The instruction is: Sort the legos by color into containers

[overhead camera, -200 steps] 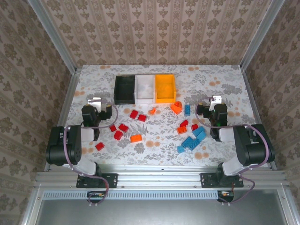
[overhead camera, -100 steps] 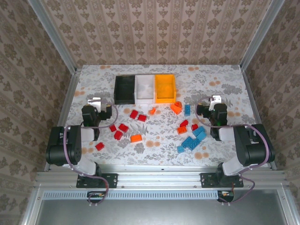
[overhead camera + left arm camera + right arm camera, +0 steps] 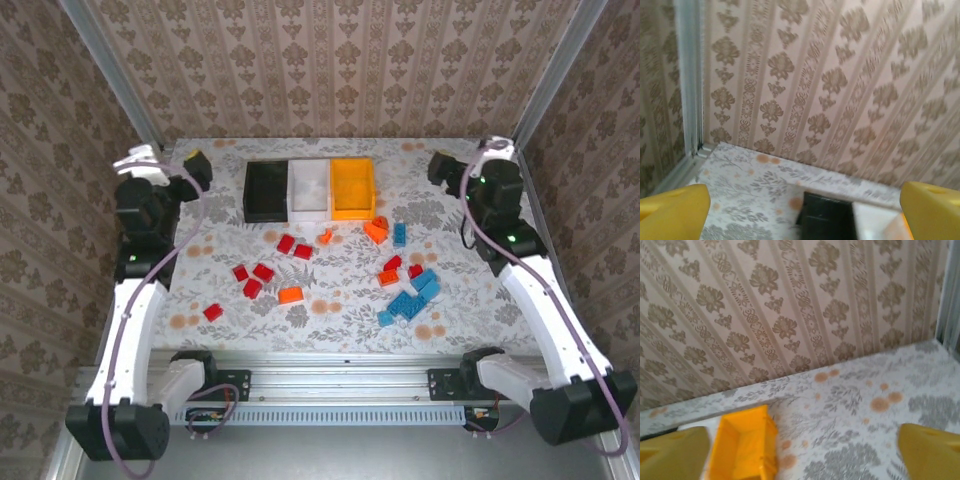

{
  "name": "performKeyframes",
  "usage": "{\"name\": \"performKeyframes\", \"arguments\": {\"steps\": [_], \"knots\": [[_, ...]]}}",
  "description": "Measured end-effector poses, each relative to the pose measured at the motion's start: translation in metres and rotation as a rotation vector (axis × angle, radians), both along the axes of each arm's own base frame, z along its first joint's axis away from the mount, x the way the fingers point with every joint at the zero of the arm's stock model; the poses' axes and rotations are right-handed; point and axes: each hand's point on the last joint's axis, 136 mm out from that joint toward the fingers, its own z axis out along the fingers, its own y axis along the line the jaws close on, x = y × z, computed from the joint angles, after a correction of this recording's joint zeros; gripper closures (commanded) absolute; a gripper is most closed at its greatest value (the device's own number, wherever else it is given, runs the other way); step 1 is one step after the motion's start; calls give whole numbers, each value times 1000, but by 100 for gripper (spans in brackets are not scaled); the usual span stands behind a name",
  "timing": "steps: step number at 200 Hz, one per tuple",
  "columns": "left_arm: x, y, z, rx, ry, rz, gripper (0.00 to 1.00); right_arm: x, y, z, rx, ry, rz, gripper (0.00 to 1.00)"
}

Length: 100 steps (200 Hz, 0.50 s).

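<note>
Judging the sort as not yet begun. Seeing nothing inside the white bin (image 3: 309, 190), nor inside the black bin (image 3: 266, 192) touching its left side, nor inside the orange-yellow bin (image 3: 352, 187) touching its right side. Finding every brick lying loose on the tabletop (image 3: 340, 320), nearer the arms than the white bin: red bricks (image 3: 263, 271) mostly to its near left, light blue bricks (image 3: 410, 297) to its near right, orange bricks (image 3: 291, 295) scattered between, one lying just in front of the white bin's right corner. Leaving the whole lot to be picked up and dropped in by colour.

Holding the left claw (image 3: 168, 163) wide and empty, well to the left of the white bin; showing its yellow fingertips (image 3: 672, 210) far apart in the left wrist view. Holding the right claw (image 3: 470, 160) equally wide and empty, well to the right of the white bin.

Against half a second ago, finding both arms unfolded and lifted, with the claws carried outward and farther back, now about level with the white bin. Finding bricks and bins unmoved.
</note>
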Motion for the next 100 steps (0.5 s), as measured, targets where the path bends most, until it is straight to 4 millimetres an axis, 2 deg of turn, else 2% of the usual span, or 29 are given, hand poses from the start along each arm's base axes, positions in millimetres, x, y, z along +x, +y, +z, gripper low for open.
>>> {"name": "performKeyframes", "arguments": {"steps": [10,24,35,57,65,75,100], "knots": [[-8,3,-6,-76,-9,9,0,-10,-2,-19,61,58,-14,24],[-13,3,-33,-156,30,6,0,-20,0,-51,103,178,-20,26],[-7,1,-64,-212,129,6,0,-28,0,-81,119,291,-37,27],[13,-15,-102,-284,314,-40,11,-54,-4,-140,146,497,-85,32],[21,-30,-110,-298,375,-89,16,-67,-4,-159,155,564,-102,32],[33,-55,-113,-306,435,-166,16,-80,-4,-177,165,626,-119,32],[52,-135,-100,-290,517,-394,15,-106,2,-207,180,742,-136,33]]}}
